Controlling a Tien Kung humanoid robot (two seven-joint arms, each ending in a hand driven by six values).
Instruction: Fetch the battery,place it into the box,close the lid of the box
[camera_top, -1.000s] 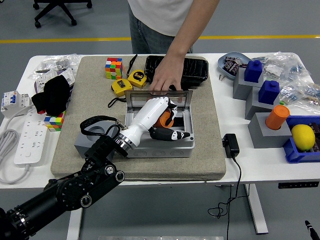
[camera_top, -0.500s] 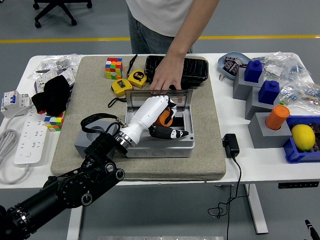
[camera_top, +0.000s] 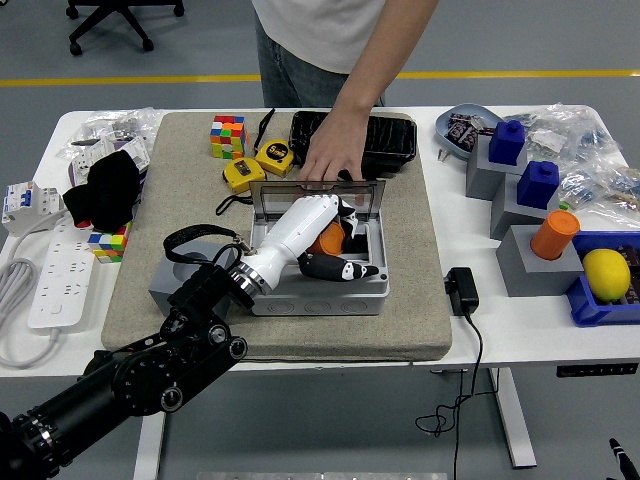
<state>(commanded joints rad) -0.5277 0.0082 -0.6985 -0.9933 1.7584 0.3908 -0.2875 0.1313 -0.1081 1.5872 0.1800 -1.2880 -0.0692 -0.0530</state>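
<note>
a white power strip is lying at the table's left end, well left of the grey box. a black cloth and a rubik's cube are sitting between the strip and the box, just left of the beige mat. a grey block with a round hollow is standing just left of the box. the left hand, white with black fingertips, is reaching into the open box, its fingers curled around the orange battery, which is sitting inside the box. the clear lid is standing upright at the box's far edge. a person's hand is resting on the lid's top edge. two yellow tape measures are lying just behind the box. a black charger is lying right of the box. a lemon is sitting far right of it.
</note>
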